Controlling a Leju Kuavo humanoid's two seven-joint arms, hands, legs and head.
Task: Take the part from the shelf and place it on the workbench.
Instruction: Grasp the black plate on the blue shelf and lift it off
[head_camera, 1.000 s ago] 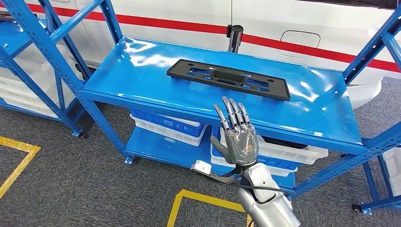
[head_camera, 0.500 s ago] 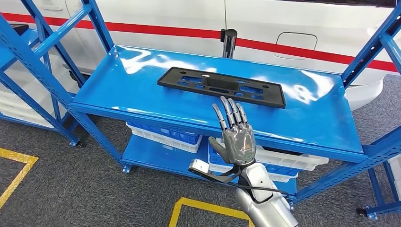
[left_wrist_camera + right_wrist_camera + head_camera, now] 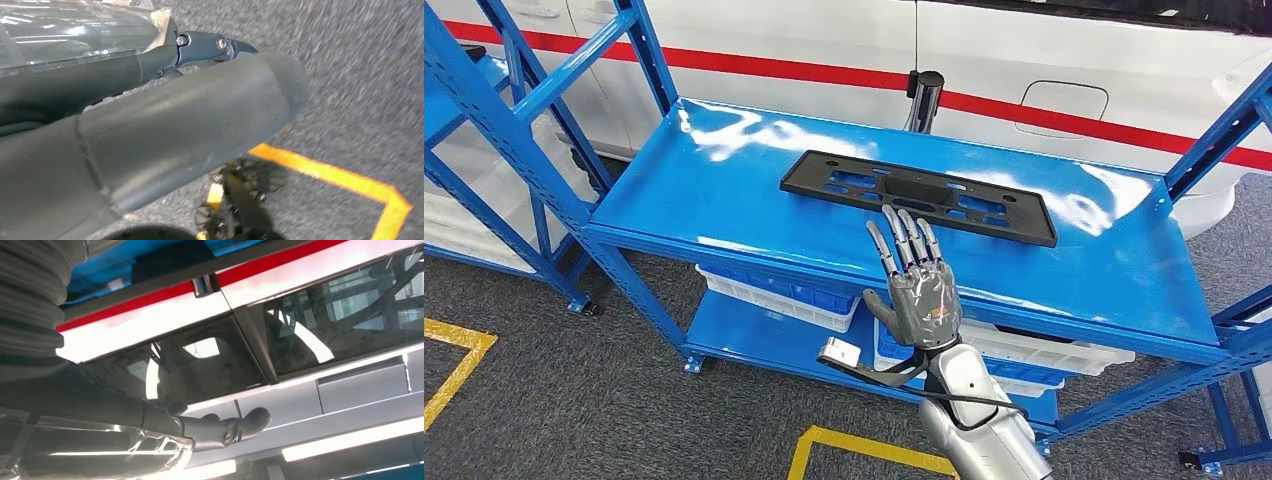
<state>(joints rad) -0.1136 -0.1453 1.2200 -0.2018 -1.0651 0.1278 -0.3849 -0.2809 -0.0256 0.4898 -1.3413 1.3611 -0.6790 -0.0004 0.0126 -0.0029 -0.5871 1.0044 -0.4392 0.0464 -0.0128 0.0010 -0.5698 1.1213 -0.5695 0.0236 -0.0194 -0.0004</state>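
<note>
- On the top shelf (image 3: 724,200), toward its far edge and about midway along, the black part (image 3: 919,194) lay flat, its long axis running along the shelf's length.
- Just nearer than the part's near edge, the right hand (image 3: 921,290) was raised with fingers (image 3: 896,240) spread and straight, holding nothing; the part lay directly beyond the fingertips.
- The left hand (image 3: 150,135) hung over the floor, far from the shelf; its fingers' state could not be told.
- The right hand seemed the one to reach.

Open shelf top (image 3: 724,190) around part (image 3: 919,196)
</note>
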